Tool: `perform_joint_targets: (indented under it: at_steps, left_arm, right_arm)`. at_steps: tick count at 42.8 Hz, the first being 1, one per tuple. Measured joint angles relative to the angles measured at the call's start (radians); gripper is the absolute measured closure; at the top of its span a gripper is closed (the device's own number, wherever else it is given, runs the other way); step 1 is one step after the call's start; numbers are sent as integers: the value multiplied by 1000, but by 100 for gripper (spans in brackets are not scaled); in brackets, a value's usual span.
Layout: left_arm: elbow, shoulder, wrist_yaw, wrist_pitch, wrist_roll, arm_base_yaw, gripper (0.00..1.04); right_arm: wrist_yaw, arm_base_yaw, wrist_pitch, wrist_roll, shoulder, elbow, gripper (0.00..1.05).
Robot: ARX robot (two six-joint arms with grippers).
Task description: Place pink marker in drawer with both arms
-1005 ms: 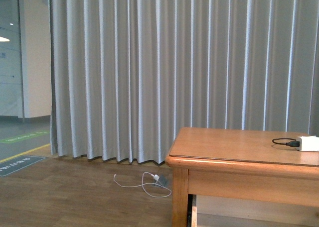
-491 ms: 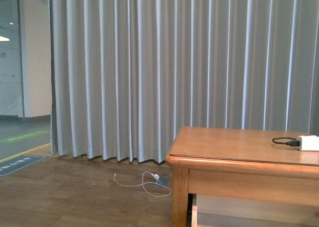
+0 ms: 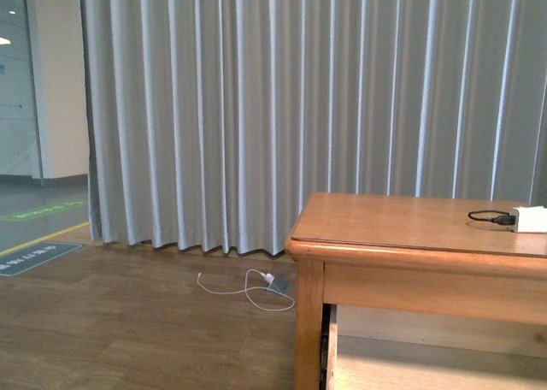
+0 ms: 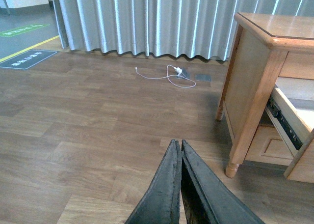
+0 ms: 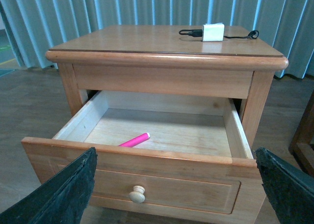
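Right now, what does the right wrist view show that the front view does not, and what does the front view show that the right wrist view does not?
Only the right wrist view shows the pink marker lying inside the drawer, the round knob on the drawer's front, and the right gripper with its jaws wide apart. Only the front view shows the white cable on the floor. Both show the dresser, the white charger on top of it, the curtain and the drawer pulled open.

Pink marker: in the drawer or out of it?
In the drawer. The right wrist view shows the pink marker lying flat on the pale floor of the drawer, which stands pulled open.
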Motion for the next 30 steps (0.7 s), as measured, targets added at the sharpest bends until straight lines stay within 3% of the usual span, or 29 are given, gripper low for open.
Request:
perform_joint_targets:
  at_steps: [11, 13, 15, 17, 24, 30]
  left_arm:
    - [0, -1, 0, 0, 0, 0, 101]
    - [0, -1, 0, 0, 0, 0, 93]
    - [0, -1, 0, 0, 0, 0, 82]
    - [0, -1, 0, 0, 0, 0, 73]
    - [0, -1, 0, 0, 0, 0, 37]
    - [0, -1, 0, 0, 0, 0, 15]
  right_arm:
    - [0, 0, 0, 0, 0, 0, 9]
    - [33, 11, -19, -4, 5, 3, 9]
    - [139, 42, -126, -4, 40, 30, 9]
    - [160, 54, -190, -2, 96, 44, 9]
    - [32, 70, -137, 8, 480, 119, 9]
    - [37, 89, -7, 8, 776, 198, 9]
